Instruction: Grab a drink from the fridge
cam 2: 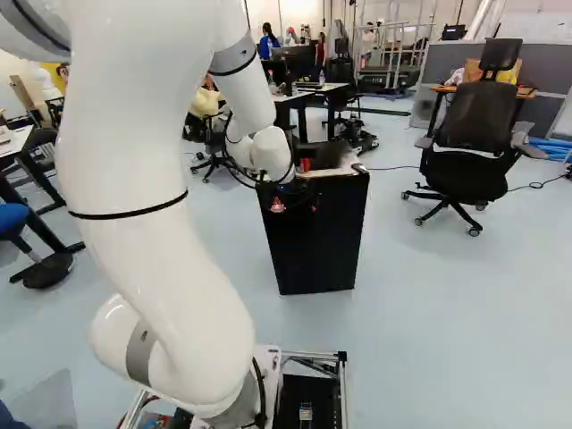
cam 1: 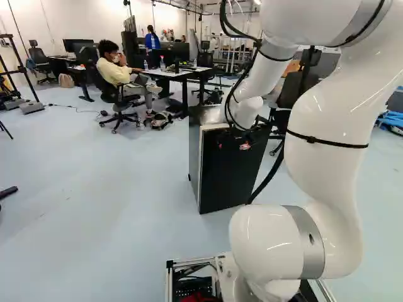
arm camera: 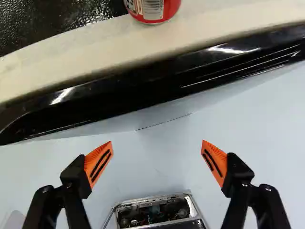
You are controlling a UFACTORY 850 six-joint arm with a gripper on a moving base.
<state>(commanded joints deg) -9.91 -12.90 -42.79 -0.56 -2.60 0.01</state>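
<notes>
The small dark fridge (cam 1: 230,173) stands upright on the floor ahead of my base. My gripper (cam 2: 278,202) is by the near top edge of the fridge, partly hidden behind the wrist and cables. In the wrist view the gripper (arm camera: 157,162) is open, with only floor seen between its orange pads. Ahead of the fingers runs the fridge's black edge and pale top (arm camera: 90,52), where a red can (arm camera: 152,9) stands, only partly in view. The can is not touched by either finger.
My base frame (arm camera: 157,198) lies below the gripper. An office chair (cam 2: 472,134) is to the right of the fridge in the right base view. Behind the fridge are desks (cam 1: 173,73) and another chair; a seated person is left of them in the left base view.
</notes>
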